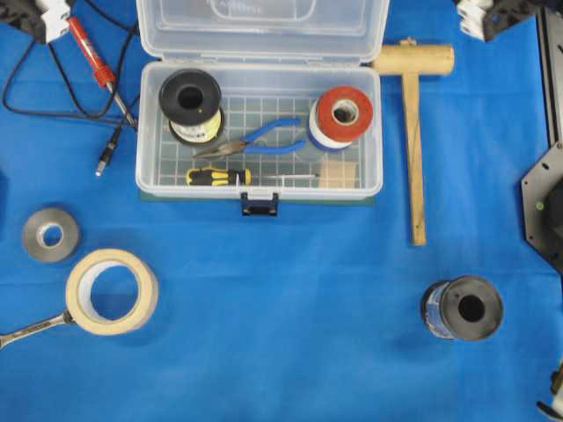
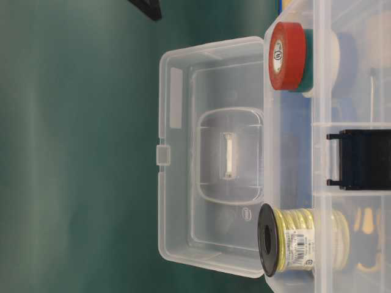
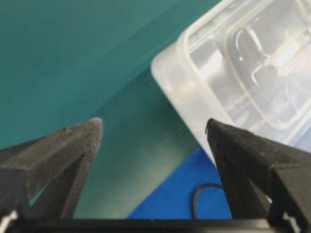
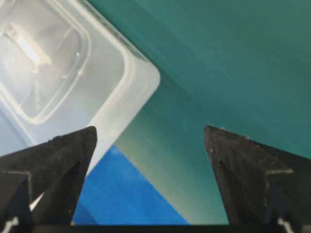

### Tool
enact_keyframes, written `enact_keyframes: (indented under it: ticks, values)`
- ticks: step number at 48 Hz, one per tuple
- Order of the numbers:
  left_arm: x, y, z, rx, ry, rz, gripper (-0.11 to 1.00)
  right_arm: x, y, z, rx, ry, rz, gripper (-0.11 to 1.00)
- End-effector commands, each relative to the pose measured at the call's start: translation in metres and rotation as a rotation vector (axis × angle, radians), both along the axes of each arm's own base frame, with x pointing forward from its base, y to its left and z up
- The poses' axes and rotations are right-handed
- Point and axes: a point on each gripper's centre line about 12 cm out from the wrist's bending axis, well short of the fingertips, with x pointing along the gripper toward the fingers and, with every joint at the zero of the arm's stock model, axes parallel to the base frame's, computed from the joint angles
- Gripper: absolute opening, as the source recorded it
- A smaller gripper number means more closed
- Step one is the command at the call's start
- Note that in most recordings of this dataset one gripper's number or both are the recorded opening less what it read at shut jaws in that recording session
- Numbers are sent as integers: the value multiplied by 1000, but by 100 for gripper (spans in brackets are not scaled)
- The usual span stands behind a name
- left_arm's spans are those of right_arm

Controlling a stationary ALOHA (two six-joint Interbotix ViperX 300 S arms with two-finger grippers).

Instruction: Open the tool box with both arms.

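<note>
Tool box (image 1: 259,132) lying open at the upper centre of the blue cloth (image 1: 281,334), long axis running left to right in the overhead view. The dark blue latch (image 1: 259,204) faces the lower edge of that view; the clear lid (image 1: 261,26) is folded back at the far side and stands upright in the table-level view.

Contents of the box, counted: one black-flanged spool of pale wire (image 1: 191,105), one stack of tape rolls with a red one on top, one pair of blue-handled pliers (image 1: 259,141), one yellow-and-black screwdriver (image 1: 237,177).

On the cloth outside the box: one wooden mallet (image 1: 412,114) to the right, one dark spool (image 1: 464,309) at lower right, one grey tape roll (image 1: 50,235) and one cream tape roll (image 1: 112,291) at lower left, one wrench (image 1: 31,330) touching the cream roll, one red-handled tool (image 1: 95,66) with a black cable (image 1: 35,97) at upper left.

Left gripper (image 3: 154,128) and right gripper (image 4: 150,131): fingers spread wide, holding nothing, each beside a corner of the lid. A plain teal backdrop (image 2: 73,152) rises behind the table.
</note>
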Motion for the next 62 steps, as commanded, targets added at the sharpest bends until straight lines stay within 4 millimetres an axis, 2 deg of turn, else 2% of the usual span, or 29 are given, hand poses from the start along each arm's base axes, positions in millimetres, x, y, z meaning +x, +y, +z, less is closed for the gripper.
enact_keyframes:
  ticks: [1,12,21,27,39,52,62]
  values:
    - [-6,-3,8,22,-21,7,90,-6,4,7,-10,-7,-6,87]
    - [-14,-12,9,15,-20,8,90,-10,9,6,4,-6,-7,87]
    - [-5,-22,9,1,-34,-44,90,0,17,4,19,-10,38,87]
    - [7,-40,8,-24,-45,-125,90,16,40,2,33,-1,142,87]
    - [21,-91,9,-57,-35,-337,90,42,101,-1,58,31,399,87]
    - [27,-149,4,-99,35,-598,90,55,150,-8,90,82,595,87]
    - [28,-180,1,-114,75,-742,90,58,179,-13,117,109,706,87]
